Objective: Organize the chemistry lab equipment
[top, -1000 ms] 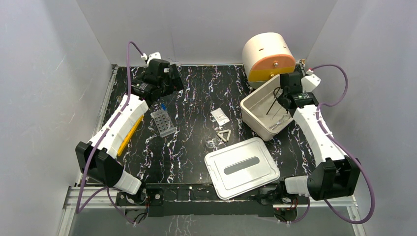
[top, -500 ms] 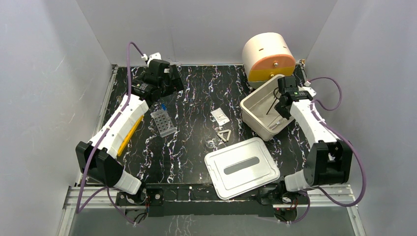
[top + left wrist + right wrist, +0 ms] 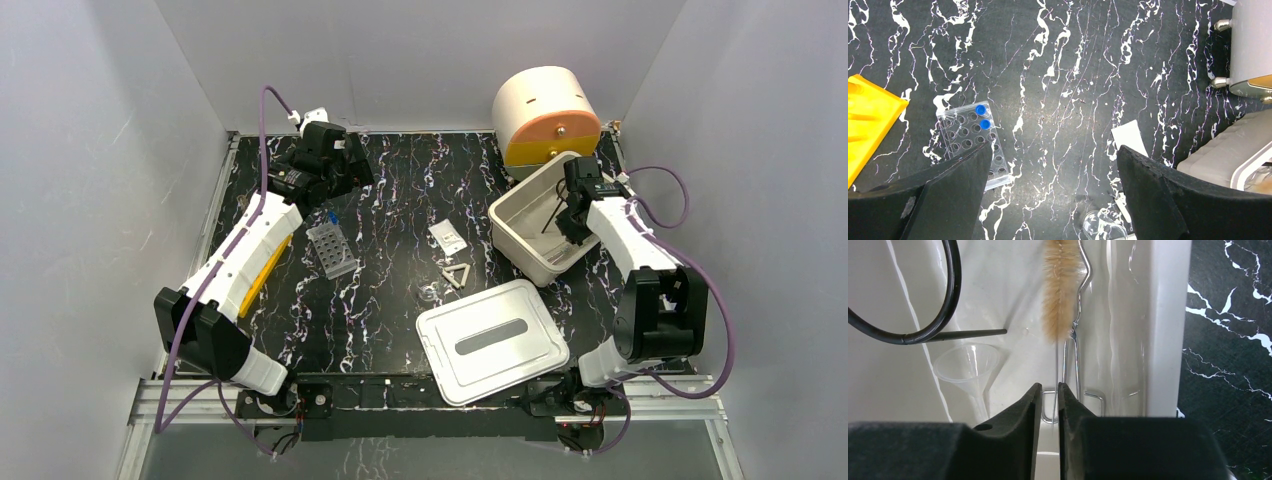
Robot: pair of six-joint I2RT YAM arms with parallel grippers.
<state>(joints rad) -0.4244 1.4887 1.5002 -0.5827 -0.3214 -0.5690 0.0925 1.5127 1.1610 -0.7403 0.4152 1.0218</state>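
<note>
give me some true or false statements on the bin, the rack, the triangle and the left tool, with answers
1. The lid sits on the white bin. False: it lies on the table, apart from the open bin.
2. Two blue-capped tubes stand in the grey rack. True.
3. The left tool has its jaws wide apart with nothing between them. True.
4. The white triangle is inside the bin. False: it lies on the table between the rack and the lid.
5. The black wire loop lies in the bin. True.
</note>
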